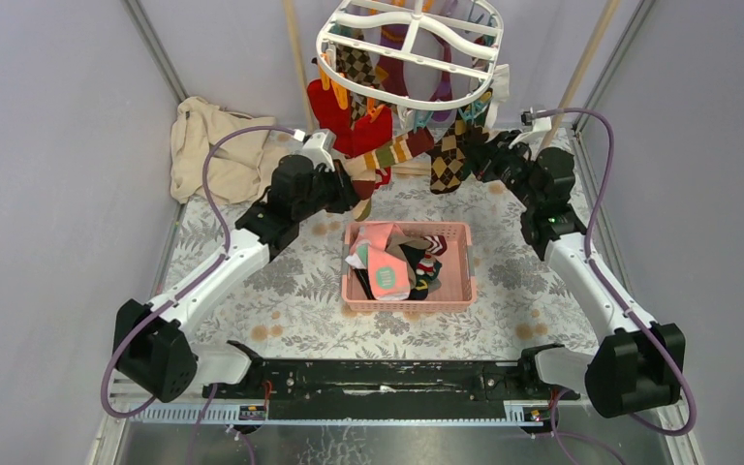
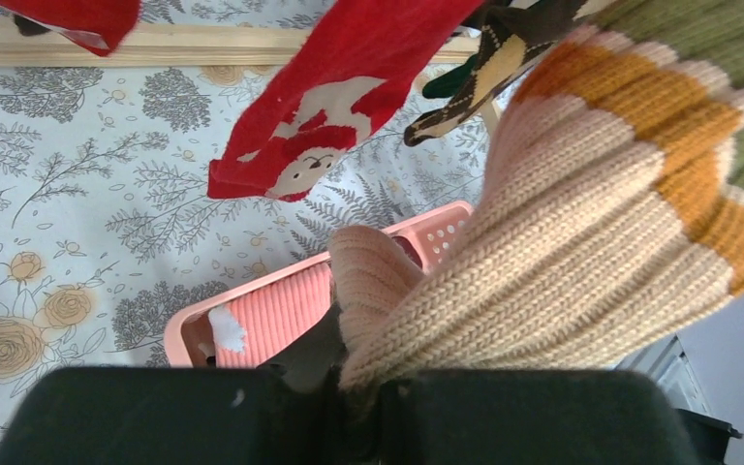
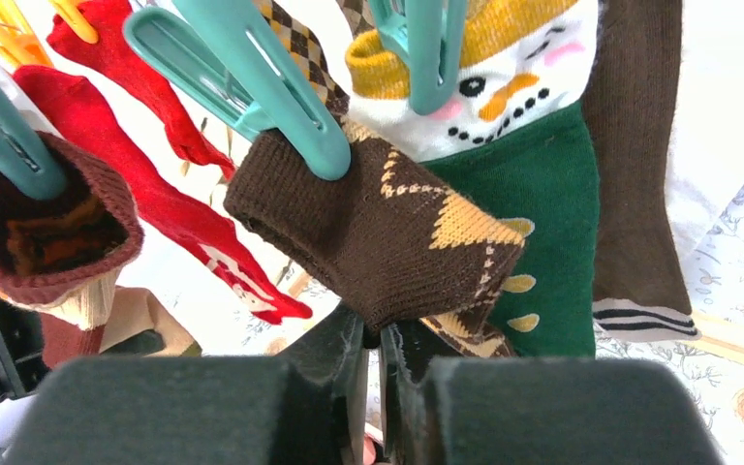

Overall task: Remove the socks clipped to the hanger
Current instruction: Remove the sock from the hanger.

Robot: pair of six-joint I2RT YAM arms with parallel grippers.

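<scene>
The white oval hanger (image 1: 409,50) hangs at the back, with several socks under its coloured clips. My left gripper (image 1: 351,190) (image 2: 358,387) is shut on the beige middle of a knit striped sock (image 1: 392,153) (image 2: 581,242), which stretches up to the rim. My right gripper (image 1: 481,160) (image 3: 376,339) is shut on the middle of a brown argyle sock (image 1: 449,160) (image 3: 378,223), which a teal clip (image 3: 252,77) holds. A red sock (image 2: 339,97) and a green snowman sock (image 3: 533,194) hang beside them.
A pink slotted basket (image 1: 460,291) (image 2: 252,310) with several loose socks stands on the floral table between the arms. A beige cloth (image 1: 208,145) lies at the back left. Wooden poles (image 1: 295,48) rise behind the hanger, and grey walls close both sides.
</scene>
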